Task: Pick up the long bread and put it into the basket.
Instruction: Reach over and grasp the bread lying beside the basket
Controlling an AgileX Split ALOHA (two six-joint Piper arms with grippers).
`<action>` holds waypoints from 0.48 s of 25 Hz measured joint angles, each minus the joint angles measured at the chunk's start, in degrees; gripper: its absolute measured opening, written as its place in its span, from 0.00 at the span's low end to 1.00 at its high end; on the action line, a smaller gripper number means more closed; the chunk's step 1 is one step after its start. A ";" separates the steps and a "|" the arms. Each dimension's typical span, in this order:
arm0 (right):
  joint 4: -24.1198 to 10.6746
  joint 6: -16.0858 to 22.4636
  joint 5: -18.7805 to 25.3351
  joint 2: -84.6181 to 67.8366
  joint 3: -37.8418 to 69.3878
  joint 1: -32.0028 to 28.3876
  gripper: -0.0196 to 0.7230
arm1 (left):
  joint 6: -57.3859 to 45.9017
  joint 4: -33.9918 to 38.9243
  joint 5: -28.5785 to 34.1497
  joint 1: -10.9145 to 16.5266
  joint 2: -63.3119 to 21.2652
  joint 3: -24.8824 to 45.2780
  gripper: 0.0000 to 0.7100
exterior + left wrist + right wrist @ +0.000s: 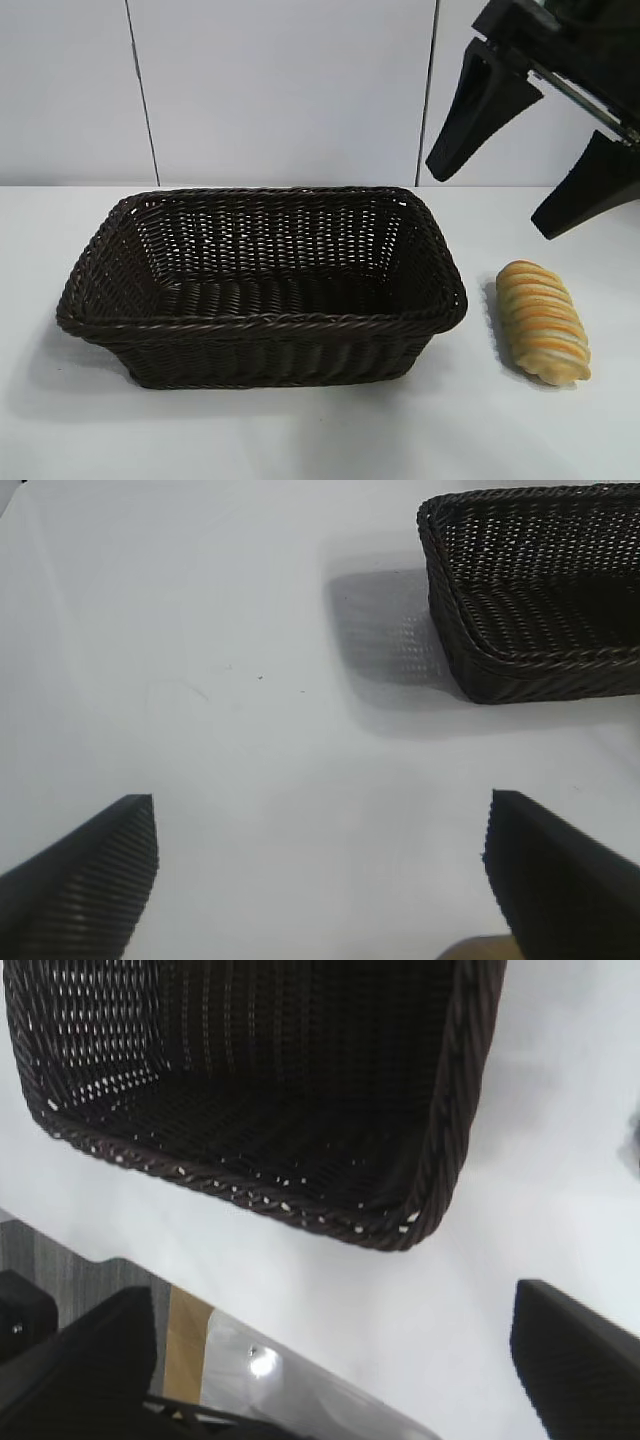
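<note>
From my remote seat, nothing of the job is done yet. Nearest the exterior camera, the long bread lies flat on the white table, untouched, just beside the right-hand end of the basket but not touching it. The basket sits at the table's middle, and I see nothing inside it in any view. Above and behind the loaf, my right gripper hangs in the air near the back wall, fingers spread wide apart and holding nothing; its wrist camera looks down into the basket rather than at the bread. My left gripper is out of the exterior shot; its own camera shows it over bare table well clear of the basket, fingers likewise apart and empty. By my reading, everything remains: bring the right gripper down over the loaf, close on it, lift, carry it across the braided rim and release.
</note>
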 joint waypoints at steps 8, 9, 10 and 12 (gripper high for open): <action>-18.29 10.94 -3.40 1.00 0.00 0.00 0.95 | 0.00 0.00 -0.11 0.00 0.00 0.00 0.90; -19.39 11.52 -3.58 1.56 0.00 0.00 0.95 | 0.00 0.00 -0.17 0.00 0.00 0.00 0.90; -20.30 12.24 -3.81 2.44 0.00 0.00 0.95 | 0.00 0.00 -0.23 0.00 0.00 0.00 0.90; -22.00 13.03 -4.11 4.65 0.00 0.00 0.95 | 0.00 0.00 -0.44 0.00 0.00 0.00 0.90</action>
